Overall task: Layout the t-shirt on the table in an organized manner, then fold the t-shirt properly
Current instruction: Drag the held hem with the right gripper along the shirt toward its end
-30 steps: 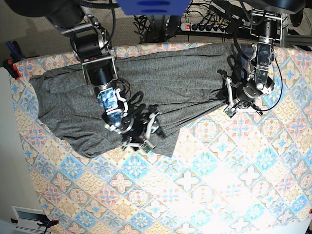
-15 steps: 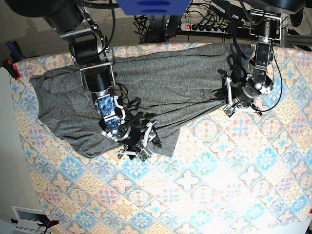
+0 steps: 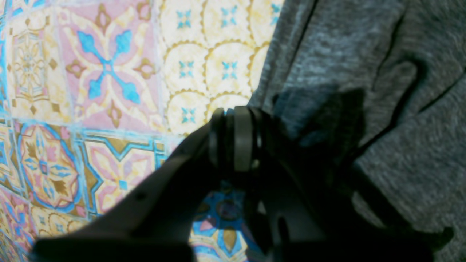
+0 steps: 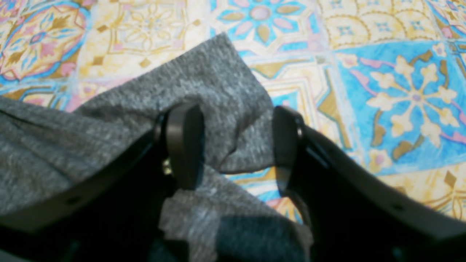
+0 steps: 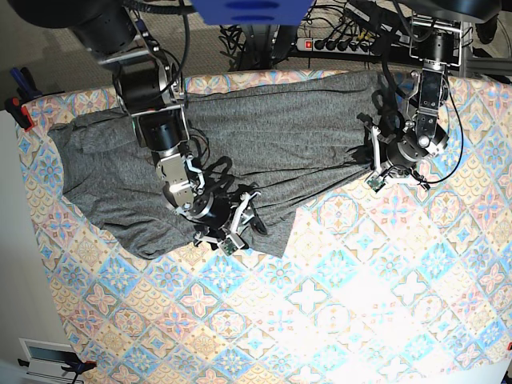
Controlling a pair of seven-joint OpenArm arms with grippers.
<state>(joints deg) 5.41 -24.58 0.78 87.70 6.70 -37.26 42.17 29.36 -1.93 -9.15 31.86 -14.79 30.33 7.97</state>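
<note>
Lying bunched across the far half of the table (image 5: 336, 304), the t-shirt (image 5: 264, 136) runs with its long axis parallel to the far edge, wrinkled and not yet flat.

Right gripper (image 4: 236, 145): jaws apart, straddling a loose corner of the fabric at the shirt's near edge; the corner sits between the pads but is not pinched. This arm is the nearer one to that near edge.

Left gripper (image 3: 235, 142): pads pressed together at the shirt's side edge, where fabric meets bare tile print. Whether any cloth is caught between them cannot be told, as shadow hides the contact.

Judgement: layout is incomplete; the next move turns on the right jaws closing on the corner that lies directly between them.

Markings: no brand, label or legible writing on shirt or table.
</note>
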